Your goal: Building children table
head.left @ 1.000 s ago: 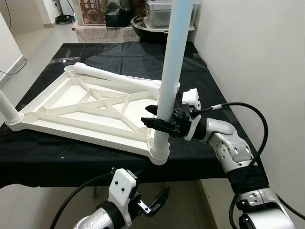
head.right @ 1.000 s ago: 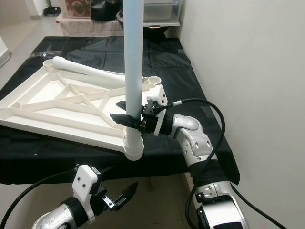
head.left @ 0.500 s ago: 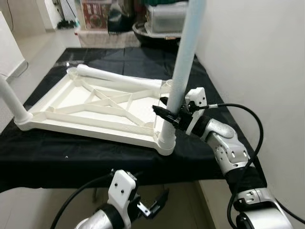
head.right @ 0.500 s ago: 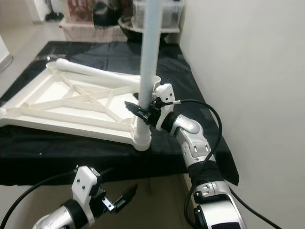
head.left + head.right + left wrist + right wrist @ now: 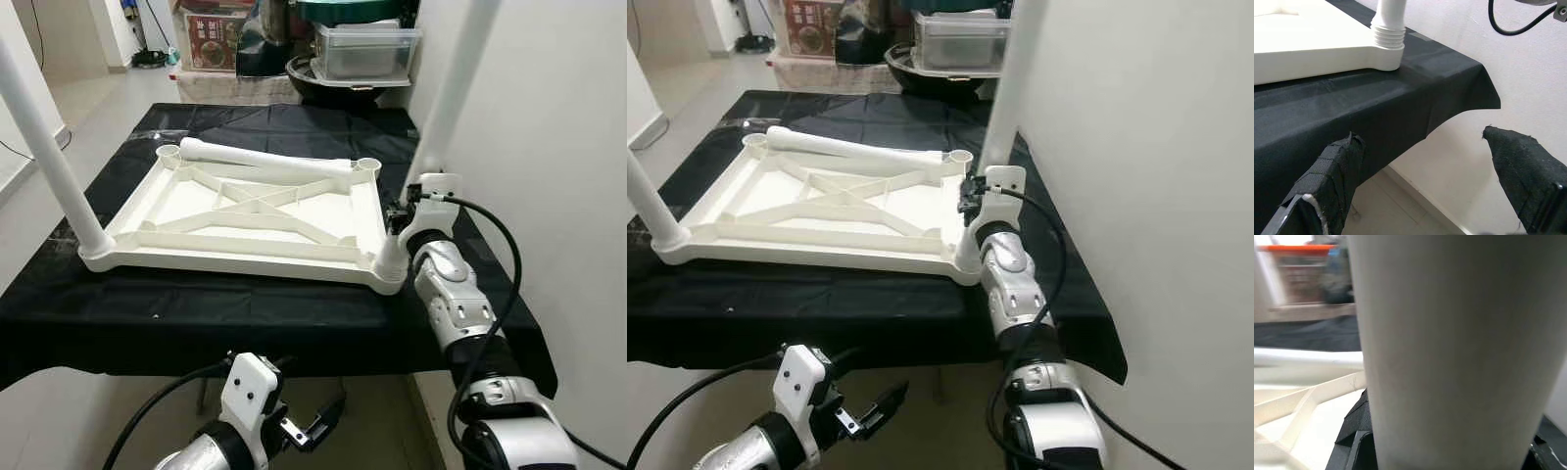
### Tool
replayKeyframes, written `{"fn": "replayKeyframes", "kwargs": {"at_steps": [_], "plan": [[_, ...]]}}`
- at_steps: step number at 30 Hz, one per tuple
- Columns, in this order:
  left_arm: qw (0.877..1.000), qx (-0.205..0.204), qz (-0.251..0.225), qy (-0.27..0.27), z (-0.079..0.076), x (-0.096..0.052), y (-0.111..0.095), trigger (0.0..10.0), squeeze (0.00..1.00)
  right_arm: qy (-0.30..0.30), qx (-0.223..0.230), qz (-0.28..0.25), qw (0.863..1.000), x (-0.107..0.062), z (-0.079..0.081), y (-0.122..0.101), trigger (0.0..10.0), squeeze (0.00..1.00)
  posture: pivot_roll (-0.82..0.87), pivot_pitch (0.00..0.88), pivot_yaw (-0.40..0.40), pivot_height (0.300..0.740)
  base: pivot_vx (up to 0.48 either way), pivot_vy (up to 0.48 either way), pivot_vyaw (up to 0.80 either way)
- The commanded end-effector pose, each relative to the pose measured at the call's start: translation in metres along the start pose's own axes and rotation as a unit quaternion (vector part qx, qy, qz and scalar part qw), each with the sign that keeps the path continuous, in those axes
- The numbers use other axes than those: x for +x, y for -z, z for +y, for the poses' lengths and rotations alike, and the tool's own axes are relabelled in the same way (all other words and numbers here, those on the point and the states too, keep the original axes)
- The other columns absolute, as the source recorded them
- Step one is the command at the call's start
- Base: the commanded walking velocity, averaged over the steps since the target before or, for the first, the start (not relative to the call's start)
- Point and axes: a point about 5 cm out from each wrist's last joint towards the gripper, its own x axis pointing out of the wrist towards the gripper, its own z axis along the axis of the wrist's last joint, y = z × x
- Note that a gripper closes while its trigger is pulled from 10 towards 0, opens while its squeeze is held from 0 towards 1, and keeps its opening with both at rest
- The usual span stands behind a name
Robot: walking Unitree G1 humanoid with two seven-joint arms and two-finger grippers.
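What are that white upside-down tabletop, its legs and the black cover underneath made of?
The tabletop looks like moulded plastic: matte white, with ribs cast into its underside. The upright leg held by the right gripper seems to be the same smooth plastic, with a ridged collar at its socket. The black cover is probably thin cloth, since it wrinkles and drapes over the edge.
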Motion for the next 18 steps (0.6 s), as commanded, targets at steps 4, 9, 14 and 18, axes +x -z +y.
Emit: {"fn": "replayKeyframes", "kwargs": {"at_steps": [4,9,14,18], "plan": [[1.0,-0.003,0.008,0.003,-0.001,0.0,0.003,10.0,0.0,0.15,0.014,0.054,0.987,-0.011,-0.016,0.021,0.0,0.0,0.11,0.139,-0.045,0.74,0.0,0.0,0.0],[1.0,-0.004,0.008,0.003,-0.001,0.0,0.003,10.0,0.0,0.211,0.025,0.068,0.975,-0.017,0.001,0.021,0.0,0.0,0.12,0.137,-0.047,0.74,0.0,0.0,0.0],[1.0,-0.005,0.01,0.005,-0.002,-0.001,0.004,10.0,0.0,0.165,0.031,0.057,0.984,-0.013,0.011,0.016,10.0,0.0,0.11,0.13,-0.047,0.74,0.0,0.0,0.0],[1.0,-0.005,0.01,0.006,-0.002,-0.001,0.004,10.0,0.0,0.142,0.029,0.046,0.988,-0.013,0.013,0.014,10.0,0.0,0.11,0.127,-0.046,0.74,0.0,0.0,0.0]]}}
